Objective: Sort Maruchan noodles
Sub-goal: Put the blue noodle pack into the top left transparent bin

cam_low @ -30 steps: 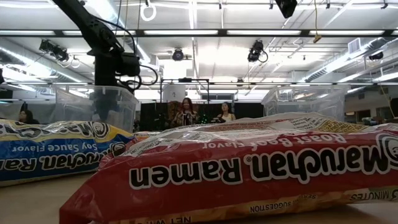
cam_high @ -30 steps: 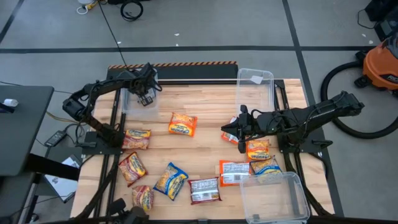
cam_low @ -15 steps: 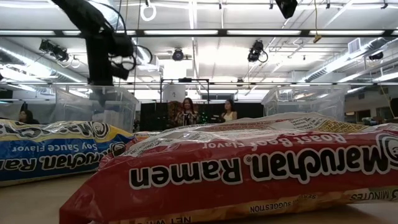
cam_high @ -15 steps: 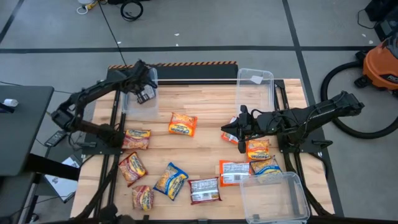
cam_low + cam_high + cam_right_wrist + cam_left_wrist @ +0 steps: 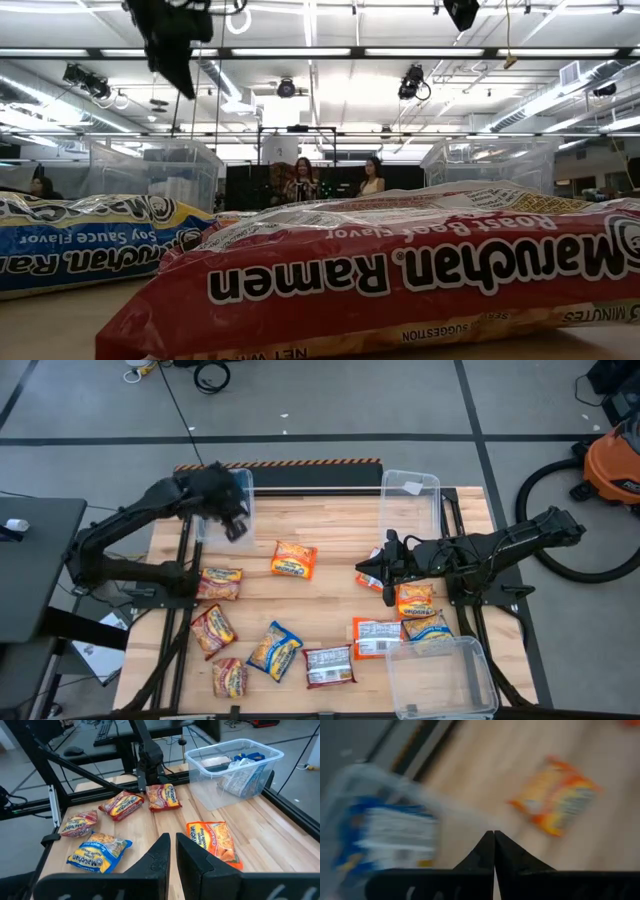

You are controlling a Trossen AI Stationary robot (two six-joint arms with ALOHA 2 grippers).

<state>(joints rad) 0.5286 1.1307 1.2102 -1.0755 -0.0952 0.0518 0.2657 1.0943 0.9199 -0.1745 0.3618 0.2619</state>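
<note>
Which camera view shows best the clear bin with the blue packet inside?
The right wrist view: the bin is sharp and its contents show. The left wrist view blurs it, the high view hides it partly behind the left arm, and the low view shows only its walls.

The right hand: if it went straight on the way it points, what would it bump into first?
Most likely the orange noodle packet lying alone mid-table, just ahead of the right hand. Depth is unclear, so it might instead pass above the packet toward the clear bin behind.
</note>
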